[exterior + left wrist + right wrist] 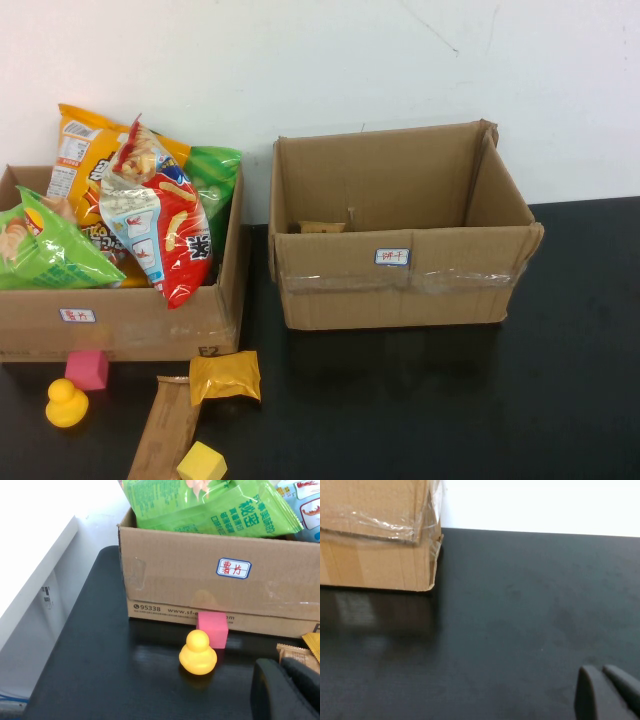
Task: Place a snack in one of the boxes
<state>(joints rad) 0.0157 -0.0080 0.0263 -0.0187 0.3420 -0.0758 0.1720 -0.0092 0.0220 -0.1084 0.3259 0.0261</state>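
Cardboard boxes stood waiting while both arms hung back, nothing yet picked up.

Yellow foil snack packet (225, 377) lay flat on the black table (450, 400), just in front of the left cardboard box (120, 325), which was heaped with crisp bags (150, 215); a long brown wrapped bar (165, 430) lay touching it, its long axis running toward the robot. A yellow rubber duck (198, 652), pink cube (213, 629) and yellow cube (201, 463) sat nearby. The left gripper (287, 690) hovered high near the duck, the packet lying just beyond to its right (clearly the nearer arm, I judged). The right gripper (607, 695) hung over bare table beside the nearly empty right cardboard box (400, 290). Both grippers held nothing; both were fully shut.
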